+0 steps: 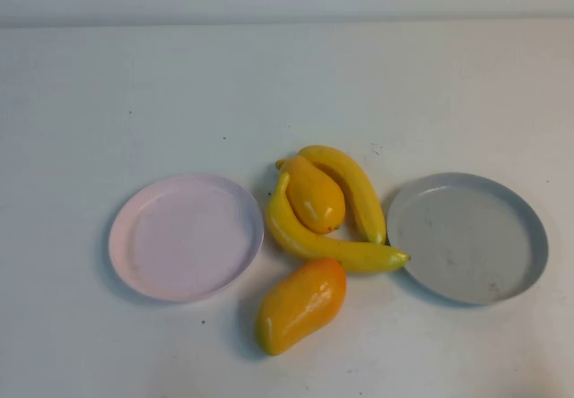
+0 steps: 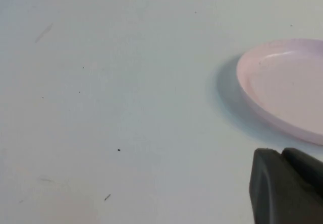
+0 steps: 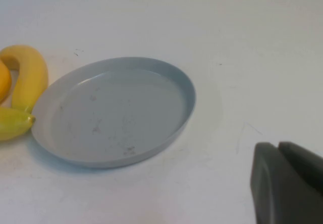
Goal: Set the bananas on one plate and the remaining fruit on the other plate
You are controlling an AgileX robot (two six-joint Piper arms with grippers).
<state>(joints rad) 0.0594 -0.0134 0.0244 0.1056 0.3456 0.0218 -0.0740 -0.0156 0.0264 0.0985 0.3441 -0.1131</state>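
Nothing is sorted yet, so the step in hand is a first pick, and it pays to choose the easy piece. Working from the left: the left claw [image 2: 287, 188] hangs low over bare white tabletop [image 1: 287, 84] with its fingers together and nothing in them, and the round shallow pale pink plate [image 2: 282, 82] lies just ahead of it and to one side, empty. Further on from that plate, toward the middle, lie the fruits. The plump orange-yellow mango-like fruit [image 1: 301, 304] lying with its top end against the lower banana is the sensible first target for this arm: it has room on both sides, so the claw should part wide, come down across the thick middle and close gently, since the glossy skin looks slippery. The second plump mango-like fruit [image 1: 314, 194] sits wedged between the two long curved yellow plastic bananas [image 1: 323, 246], touching both, so lifting it risks dragging them. The round shallow grey plate [image 3: 113, 110] lies close ahead of the right claw [image 3: 290, 183], empty, banana tips at its left rim. That claw also hangs low, closed and unloaded.
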